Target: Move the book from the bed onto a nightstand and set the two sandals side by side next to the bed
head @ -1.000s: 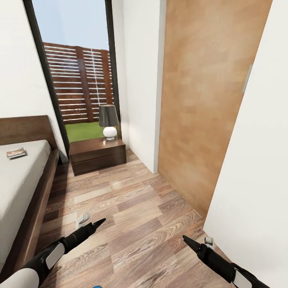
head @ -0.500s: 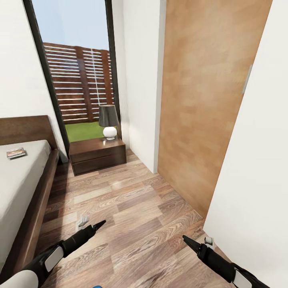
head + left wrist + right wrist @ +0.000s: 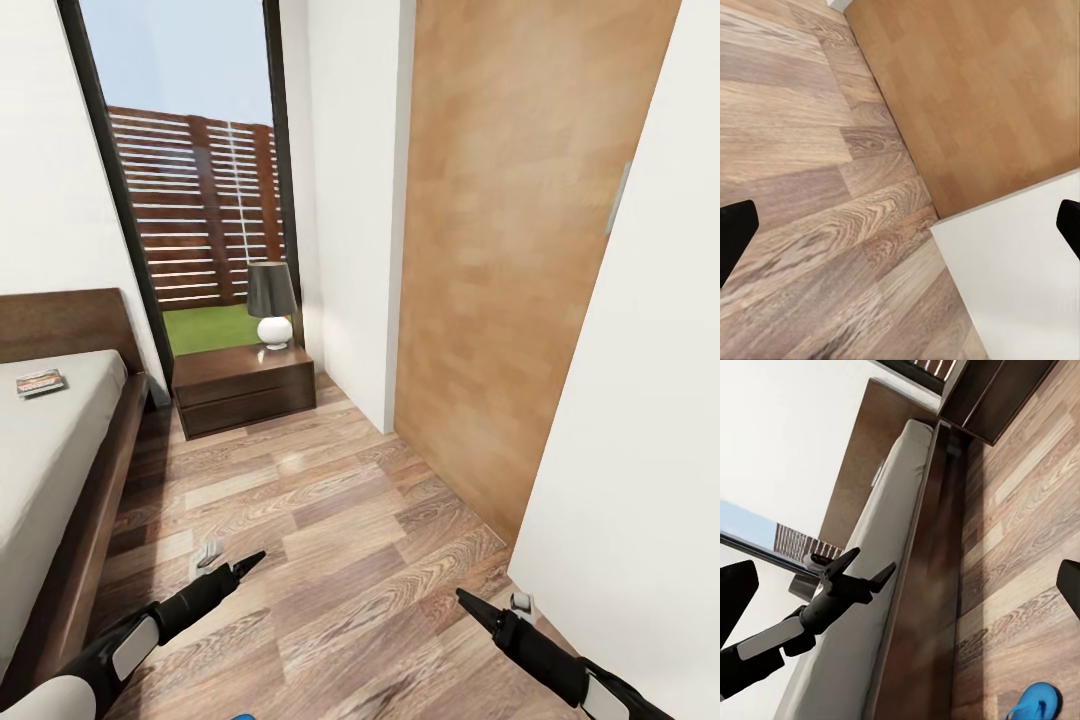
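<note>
The book point(image 3: 40, 382) lies on the grey mattress of the bed point(image 3: 50, 450) at the far left, near the headboard. A dark nightstand point(image 3: 245, 385) with a lamp point(image 3: 270, 300) stands beside the bed under the window. One blue sandal point(image 3: 1035, 701) lies on the floor close to the bed frame; a sliver of blue point(image 3: 240, 716) peeks in at the head view's lower edge. My left gripper point(image 3: 232, 553) hovers open and empty over the floor beside the bed. My right gripper point(image 3: 490, 600) is open and empty near the white wall.
A tall wooden door point(image 3: 510, 250) and white walls point(image 3: 640, 450) close in on the right, leaving a narrow strip of plank floor point(image 3: 330, 500) between them and the bed. A black-framed window point(image 3: 195, 170) shows a slatted fence.
My left arm has sunk slightly toward the floor. Everything else is as it was.
</note>
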